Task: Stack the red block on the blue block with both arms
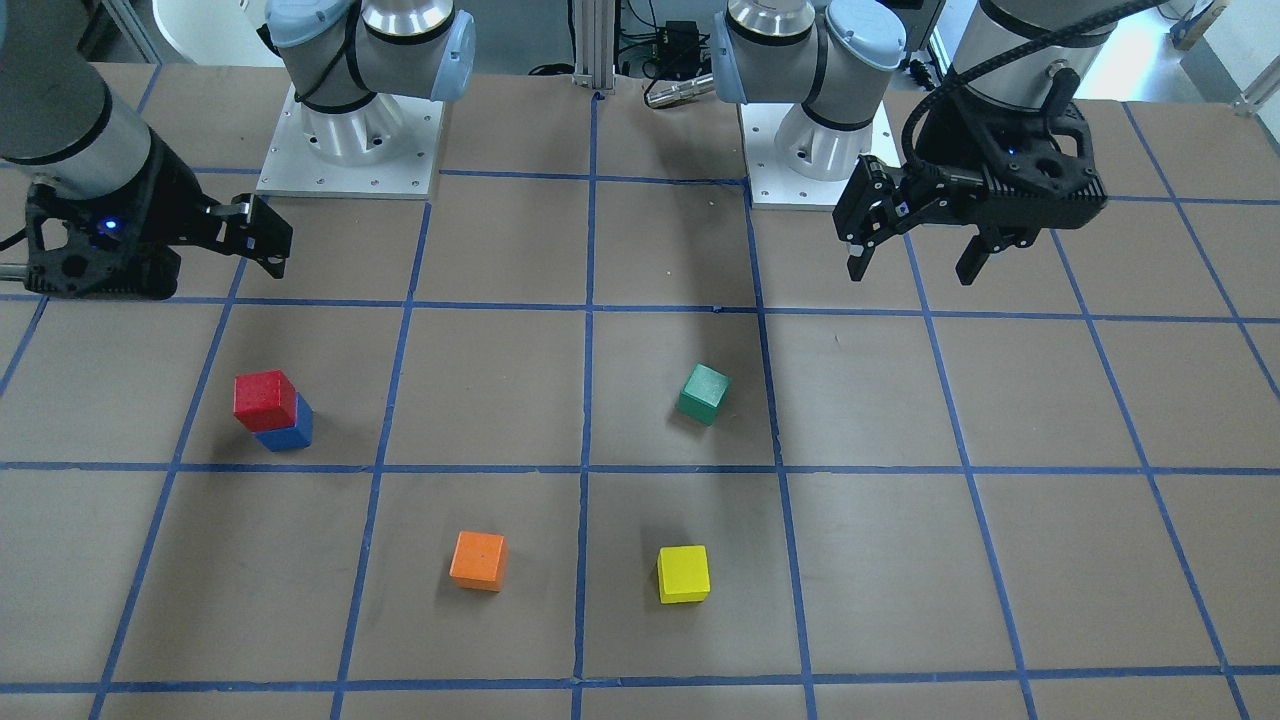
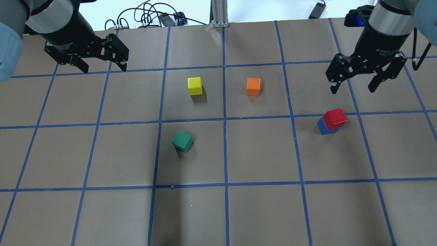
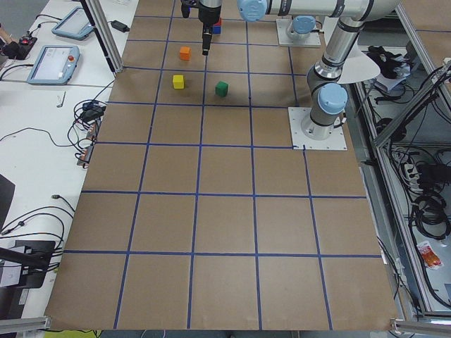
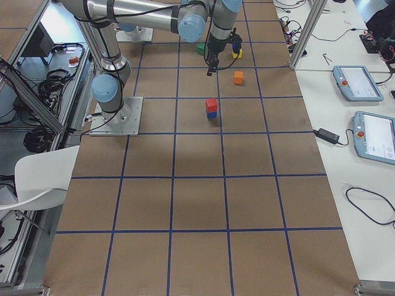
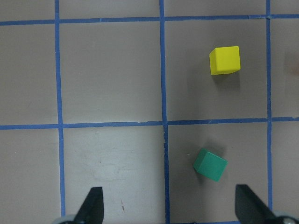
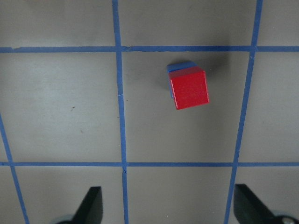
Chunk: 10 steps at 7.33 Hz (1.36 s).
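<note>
The red block (image 1: 265,398) sits on top of the blue block (image 1: 292,432), slightly offset and turned; the stack also shows in the overhead view, red block (image 2: 335,118) over blue block (image 2: 322,127), and in the right wrist view (image 6: 188,87). My right gripper (image 2: 352,90) is open and empty, raised above the table just beyond the stack; its fingers (image 6: 91,205) frame the right wrist view. My left gripper (image 2: 103,68) is open and empty, raised at the table's far left, away from the stack, and in the front-facing view (image 1: 910,268) it hangs near its base.
A green block (image 2: 182,141) lies tilted left of centre. A yellow block (image 2: 194,85) and an orange block (image 2: 253,86) sit farther out, either side of the centre line. The brown table (image 2: 259,212) carries a blue tape grid. Cables lie at its far edge.
</note>
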Motion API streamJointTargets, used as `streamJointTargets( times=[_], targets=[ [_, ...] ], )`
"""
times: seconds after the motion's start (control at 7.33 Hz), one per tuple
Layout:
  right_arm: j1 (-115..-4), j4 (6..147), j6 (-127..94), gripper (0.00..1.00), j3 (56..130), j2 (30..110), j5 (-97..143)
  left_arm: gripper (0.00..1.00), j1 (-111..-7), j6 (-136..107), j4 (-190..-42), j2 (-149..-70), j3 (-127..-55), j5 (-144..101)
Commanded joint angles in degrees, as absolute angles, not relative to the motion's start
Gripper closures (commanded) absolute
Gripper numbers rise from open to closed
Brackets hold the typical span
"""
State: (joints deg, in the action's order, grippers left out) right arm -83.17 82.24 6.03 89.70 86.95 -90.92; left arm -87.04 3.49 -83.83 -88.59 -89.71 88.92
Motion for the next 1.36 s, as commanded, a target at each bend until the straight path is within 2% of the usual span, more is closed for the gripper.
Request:
streamJointTargets(
  times=[0.0, 0.41, 1.23],
  targets=[
    [-88.05, 82.09, 0.71, 0.00, 89.47, 87.10, -90.79, 0.00, -87.01, 3.43, -83.76, -88.59, -89.74, 88.77],
    [-92.71, 82.35, -3.60, 0.00, 89.74, 86.84, -90.79, 0.00, -87.01, 3.43, -83.76, -88.59, -89.74, 88.77],
    [-92.90, 82.35, -3.34, 0.00, 90.00, 86.92, -90.88, 0.00, -87.01, 3.51, -83.76, -88.59, -89.74, 89.21]
  ],
)
